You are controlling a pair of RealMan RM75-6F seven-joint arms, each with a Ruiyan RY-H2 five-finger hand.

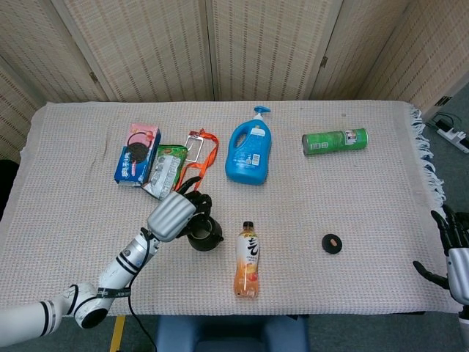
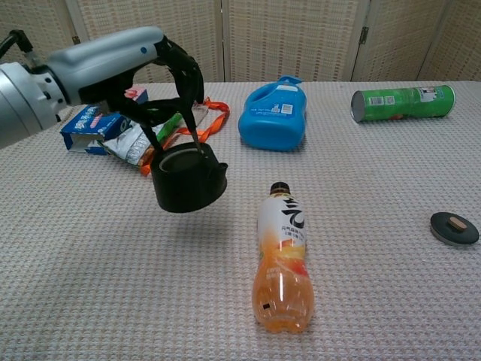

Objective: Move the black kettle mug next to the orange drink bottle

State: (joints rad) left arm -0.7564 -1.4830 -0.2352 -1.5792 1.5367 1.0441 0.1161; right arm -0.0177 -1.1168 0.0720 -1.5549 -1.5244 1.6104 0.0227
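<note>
The mug (image 2: pixel 188 177) is off the bench (image 1: pixel 366 213), hanging from your left hand (image 1: pixel 174 214), whose dark fingers (image 2: pixel 180 90) hold its raised handle above the rim. In the chest view you can see its shadow on the cloth beneath it, so it is clear of the surface. It sits just left of the bottle (image 1: pixel 248 260), near the cap end, not touching it. The bottle lies on its side with its black cap pointing away from you toward the blue jug (image 1: pixel 249 152).

Taking the bottle as your landmark: the jug lies beyond it, further from you. The orange strap (image 1: pixel 196 170) and the snack packets (image 1: pixel 165 171) lie beyond and to its left, with the cookie box (image 1: pixel 138 152) further left still. The green can (image 1: pixel 335 141) lies on its side beyond and to the right. The small black lid (image 1: pixel 332 243) rests to the right of the bottle, well apart from it.

Your right hand (image 1: pixel 454 253) shows at the far right edge of the head view, off the bench's corner, fingers spread and holding nothing.
</note>
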